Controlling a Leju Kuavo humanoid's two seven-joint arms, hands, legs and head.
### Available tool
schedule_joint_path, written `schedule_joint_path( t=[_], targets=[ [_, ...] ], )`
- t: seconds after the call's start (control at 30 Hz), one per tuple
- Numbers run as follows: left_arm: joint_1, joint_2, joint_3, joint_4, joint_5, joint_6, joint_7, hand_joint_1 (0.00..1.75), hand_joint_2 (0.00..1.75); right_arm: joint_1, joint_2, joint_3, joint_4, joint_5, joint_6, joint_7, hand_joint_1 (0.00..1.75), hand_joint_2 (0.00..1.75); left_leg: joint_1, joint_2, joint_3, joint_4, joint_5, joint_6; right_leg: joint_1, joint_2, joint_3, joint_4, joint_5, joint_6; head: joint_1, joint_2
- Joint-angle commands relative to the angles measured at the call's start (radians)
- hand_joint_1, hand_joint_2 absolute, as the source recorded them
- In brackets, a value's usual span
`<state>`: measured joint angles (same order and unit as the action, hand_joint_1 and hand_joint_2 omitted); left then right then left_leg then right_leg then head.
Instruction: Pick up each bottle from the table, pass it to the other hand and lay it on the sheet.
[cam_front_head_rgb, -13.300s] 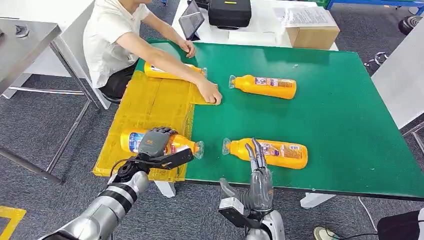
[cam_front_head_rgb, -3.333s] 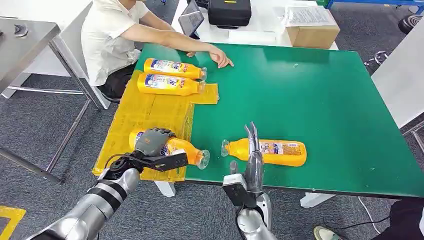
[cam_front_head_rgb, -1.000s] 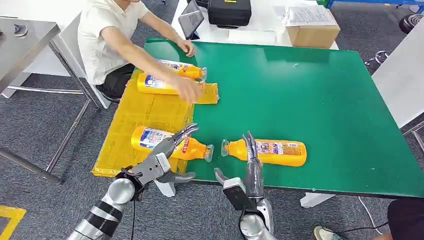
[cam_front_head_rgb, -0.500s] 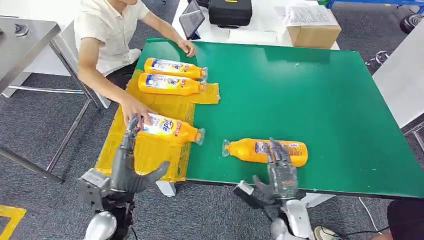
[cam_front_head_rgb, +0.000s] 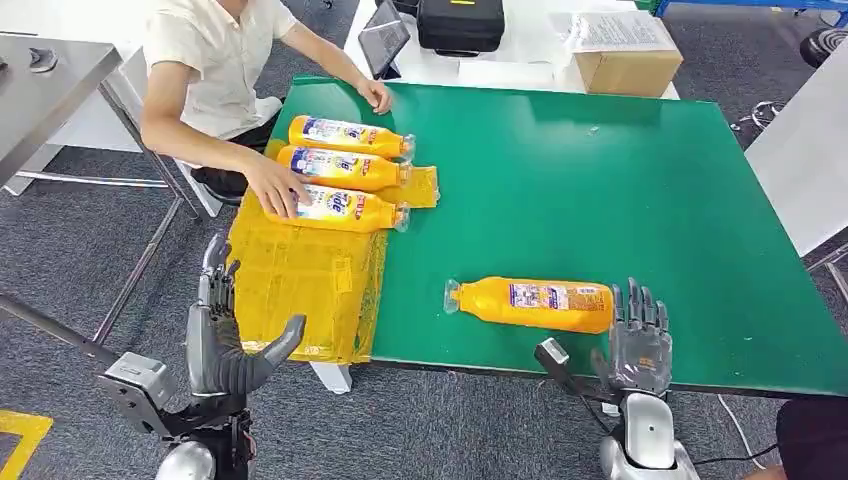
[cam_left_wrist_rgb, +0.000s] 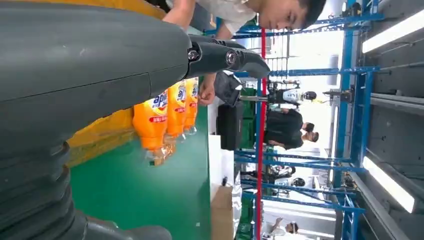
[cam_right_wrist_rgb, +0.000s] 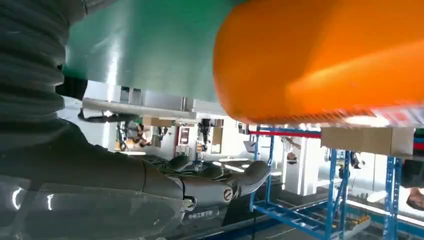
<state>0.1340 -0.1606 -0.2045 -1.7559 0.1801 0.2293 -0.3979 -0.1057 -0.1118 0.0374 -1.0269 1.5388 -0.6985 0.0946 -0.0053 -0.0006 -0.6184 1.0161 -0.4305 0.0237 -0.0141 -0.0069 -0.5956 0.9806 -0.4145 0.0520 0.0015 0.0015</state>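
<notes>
The left arm has risen away from the desk (cam_front_head_rgb: 640, 180). The left robot hand (cam_front_head_rgb: 225, 335) hangs released, fingers spread, at 7 o'clock beside the sheet (cam_front_head_rgb: 300, 270). The right robot hand (cam_front_head_rgb: 638, 340), equally released, sits just beside the last bottle (cam_front_head_rgb: 535, 303) at 5 o'clock. At 11 o'clock, a person's hand (cam_front_head_rgb: 275, 190) has moved the third bottle (cam_front_head_rgb: 340, 209) against two others.

A person in a pale shirt (cam_front_head_rgb: 205, 60) sits beside the green tabletop (cam_front_head_rgb: 620, 190); a cardboard box (cam_front_head_rgb: 627, 55), black case (cam_front_head_rgb: 459, 24) and tablet (cam_front_head_rgb: 383, 45) lie beyond.
</notes>
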Motion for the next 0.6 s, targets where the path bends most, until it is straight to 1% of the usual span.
schedule_joint_path(
  t=[0.03, 0.07, 0.13, 0.17, 0.2, 0.27, 0.3, 0.37, 0.4, 0.5, 0.57, 0.6],
  targets=[
    [-0.035, -0.003, 0.006, 0.061, 0.007, -0.007, 0.007, 0.00, 1.75, -0.128, -0.033, 0.029, 0.247, -0.103, 0.000, -0.095, 0.00, 1.75, 0.001, 0.002, 0.003, -0.001, -0.001, -0.001, 0.001, 0.002, 0.003, -0.002, 0.000, -0.001, 0.000, 0.000],
    [-0.039, -0.004, 0.005, 0.063, 0.007, -0.007, 0.007, 0.00, 1.75, -0.134, -0.028, 0.031, 0.252, -0.099, 0.000, -0.091, 0.00, 1.75, 0.001, 0.002, 0.006, -0.001, -0.001, -0.002, 0.001, 0.003, 0.005, -0.002, 0.000, -0.002, 0.000, 0.000],
    [-0.045, 0.000, 0.000, 0.068, 0.008, -0.007, 0.007, 0.00, 1.75, -0.145, -0.018, 0.038, 0.255, -0.091, 0.000, -0.109, 0.00, 1.75, 0.001, 0.002, 0.004, -0.001, 0.000, -0.001, 0.001, 0.001, 0.003, -0.001, 0.000, -0.001, 0.000, 0.000],
    [-0.052, 0.002, -0.006, 0.073, 0.010, -0.007, 0.007, 0.00, 1.75, -0.154, -0.009, 0.043, 0.245, -0.077, 0.000, -0.117, 0.00, 1.75, 0.001, 0.002, 0.006, -0.001, -0.001, -0.002, 0.001, 0.001, 0.005, -0.002, 0.000, -0.002, 0.000, 0.000],
    [-0.060, 0.005, -0.013, 0.078, 0.010, -0.006, 0.007, 0.00, 1.75, -0.162, 0.000, 0.042, 0.236, -0.073, 0.000, -0.124, 0.00, 1.75, 0.001, 0.002, 0.004, -0.001, 0.000, -0.001, 0.001, 0.001, 0.003, -0.001, 0.000, -0.001, 0.000, 0.000],
    [-0.073, 0.005, -0.021, 0.088, 0.010, -0.004, 0.006, 0.00, 1.75, -0.186, 0.008, 0.050, 0.242, -0.066, 0.000, -0.132, 0.00, 1.75, 0.001, 0.004, 0.006, -0.001, -0.001, -0.002, 0.001, 0.003, 0.005, -0.001, 0.000, -0.002, 0.000, 0.000],
    [-0.081, 0.005, -0.027, 0.095, 0.009, -0.004, 0.005, 0.00, 1.75, -0.199, 0.009, 0.053, 0.249, -0.062, 0.000, -0.135, 0.00, 1.75, 0.001, 0.004, 0.005, -0.001, 0.000, -0.001, 0.001, 0.003, 0.003, -0.001, 0.000, -0.002, 0.000, 0.000],
    [-0.086, 0.006, -0.032, 0.100, 0.009, -0.003, 0.002, 0.00, 1.75, -0.209, 0.014, 0.050, 0.253, -0.085, 0.000, -0.157, 0.00, 1.75, 0.001, 0.004, 0.005, -0.001, 0.000, -0.002, 0.001, 0.003, 0.004, -0.001, 0.000, -0.002, 0.000, 0.000],
    [-0.090, 0.007, -0.037, 0.103, 0.008, -0.002, -0.002, 0.00, 1.75, -0.212, 0.020, 0.042, 0.249, -0.112, 0.000, -0.186, 0.00, 1.75, 0.000, 0.003, 0.004, -0.001, 0.000, -0.001, 0.000, 0.002, 0.003, -0.001, 0.001, -0.001, 0.000, 0.000],
    [-0.097, 0.009, -0.042, 0.110, 0.008, 0.001, -0.005, 0.00, 1.75, -0.222, 0.030, 0.043, 0.285, -0.123, 0.000, -0.211, 0.00, 1.75, 0.001, 0.003, 0.006, -0.001, 0.000, -0.001, 0.001, 0.002, 0.005, -0.001, 0.000, -0.002, 0.000, 0.000],
    [-0.098, 0.010, -0.043, 0.116, 0.011, 0.004, -0.005, 0.00, 1.75, -0.225, 0.038, 0.041, 0.313, -0.141, 0.000, -0.223, 0.00, 1.75, 0.001, 0.002, 0.005, -0.001, 0.000, -0.001, 0.001, 0.002, 0.004, -0.001, 0.000, -0.001, 0.000, 0.000],
    [-0.098, 0.010, -0.043, 0.116, 0.011, 0.004, -0.005, 0.00, 1.75, -0.225, 0.038, 0.041, 0.313, -0.141, 0.000, -0.223, 0.00, 1.75, 0.001, 0.003, 0.008, -0.002, -0.001, -0.001, 0.001, 0.003, 0.007, -0.001, -0.001, -0.002, 0.000, 0.000]
  ],
)
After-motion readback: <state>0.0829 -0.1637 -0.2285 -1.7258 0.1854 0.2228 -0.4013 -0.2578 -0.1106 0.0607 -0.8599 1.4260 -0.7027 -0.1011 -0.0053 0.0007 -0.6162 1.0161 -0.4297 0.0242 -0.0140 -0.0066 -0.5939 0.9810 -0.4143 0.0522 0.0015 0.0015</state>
